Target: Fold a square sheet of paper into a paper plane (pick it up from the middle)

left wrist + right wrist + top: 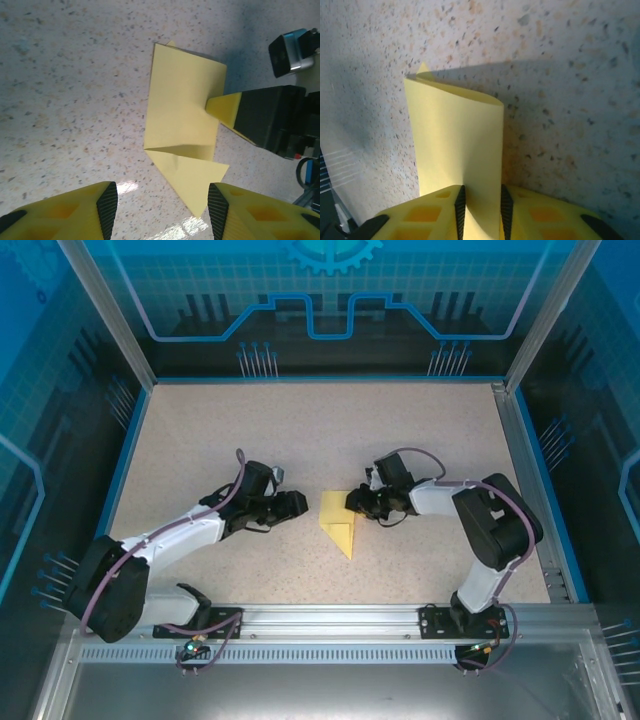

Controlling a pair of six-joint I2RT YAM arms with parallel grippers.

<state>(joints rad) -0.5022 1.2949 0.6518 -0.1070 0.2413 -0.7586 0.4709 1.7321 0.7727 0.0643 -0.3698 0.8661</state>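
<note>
while the right gripper point(481, 202) has a curled flap of the square sheet of paper point(336, 523) loose between its part-open jaws, at mid-table between the arms, we see the left gripper point(162, 205) hovering near it with jaws spread, holding nothing. we judge the risk to be drag: no side is held (the sheet lies loose on the table point(300, 430)), so a pull could slide the whole sheet, skew the crease or tear the thin edge.

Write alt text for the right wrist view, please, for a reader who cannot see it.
The right gripper has its jaws part open around the folded yellow sheet of paper, whose far edge curls over. Behind it lies the speckled table, partly in shadow.
</note>
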